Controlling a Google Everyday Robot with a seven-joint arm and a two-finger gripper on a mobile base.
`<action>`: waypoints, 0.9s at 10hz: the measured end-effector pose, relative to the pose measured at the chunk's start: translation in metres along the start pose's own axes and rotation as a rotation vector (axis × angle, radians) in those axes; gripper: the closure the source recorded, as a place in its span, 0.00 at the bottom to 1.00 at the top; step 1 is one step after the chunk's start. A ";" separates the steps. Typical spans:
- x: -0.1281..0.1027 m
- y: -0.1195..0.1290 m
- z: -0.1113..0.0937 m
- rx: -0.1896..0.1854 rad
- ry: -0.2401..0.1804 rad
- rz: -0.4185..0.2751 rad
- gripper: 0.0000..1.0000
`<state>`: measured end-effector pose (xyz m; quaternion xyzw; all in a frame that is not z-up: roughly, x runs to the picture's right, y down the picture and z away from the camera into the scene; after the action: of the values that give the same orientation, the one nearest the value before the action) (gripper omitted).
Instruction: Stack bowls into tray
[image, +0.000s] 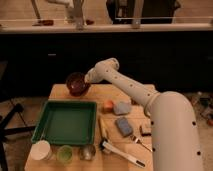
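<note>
End effector (88, 80) at the red-brown bowl (75, 84), beyond the green tray (65, 123)

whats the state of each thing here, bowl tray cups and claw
round glossy dark red-brown bowl: not in the tray, by the wooden table's far left corner
large green plastic tray: empty
claw: at the bowl's right rim
small white cup: upright
small green cup: upright
small metal cup: upright
</note>
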<state>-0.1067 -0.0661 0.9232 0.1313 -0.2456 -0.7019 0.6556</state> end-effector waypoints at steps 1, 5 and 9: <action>0.003 -0.004 -0.003 0.012 0.006 -0.008 1.00; 0.007 -0.029 -0.008 0.076 0.002 -0.048 1.00; -0.008 -0.071 -0.008 0.119 -0.051 -0.123 1.00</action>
<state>-0.1627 -0.0587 0.8785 0.1671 -0.2951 -0.7281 0.5958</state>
